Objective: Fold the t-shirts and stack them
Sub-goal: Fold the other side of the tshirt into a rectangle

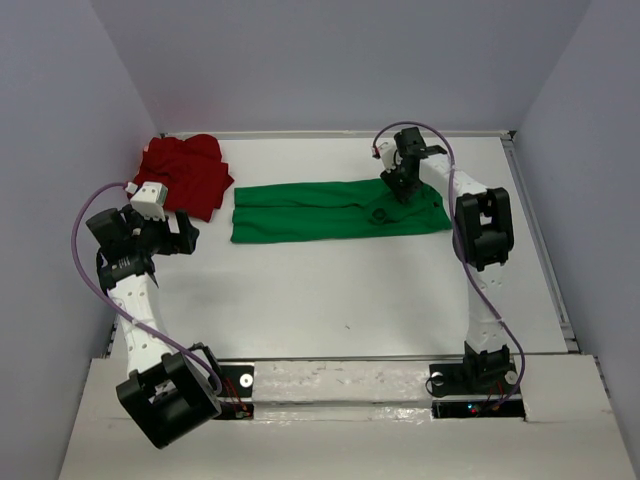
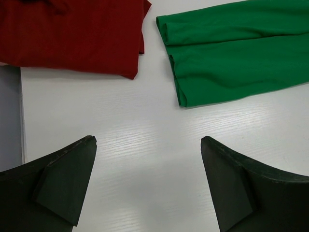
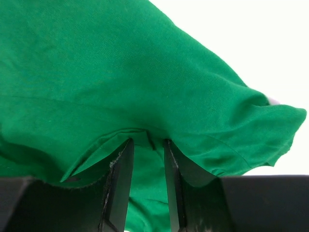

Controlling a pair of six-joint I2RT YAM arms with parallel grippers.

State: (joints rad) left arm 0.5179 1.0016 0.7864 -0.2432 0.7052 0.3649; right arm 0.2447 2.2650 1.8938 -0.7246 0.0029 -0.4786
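The green t-shirt (image 1: 320,210) lies folded into a long band across the far middle of the table. Its left end (image 2: 231,53) shows in the left wrist view. My right gripper (image 1: 390,190) is down on its right part, near the collar. In the right wrist view the jaws (image 3: 147,141) stand a little apart, tips in plain view on the green cloth (image 3: 120,63), and a small fold shows in the gap. The red t-shirt (image 1: 185,175) lies bunched at the far left (image 2: 72,34). My left gripper (image 1: 185,232) hovers near it, open wide (image 2: 148,140) over bare table, nothing between its fingers.
The white table (image 1: 330,300) is boxed in by grey walls on the left, back and right. A raised rim (image 1: 545,250) runs along its right edge. Both arm bases stand at the near edge.
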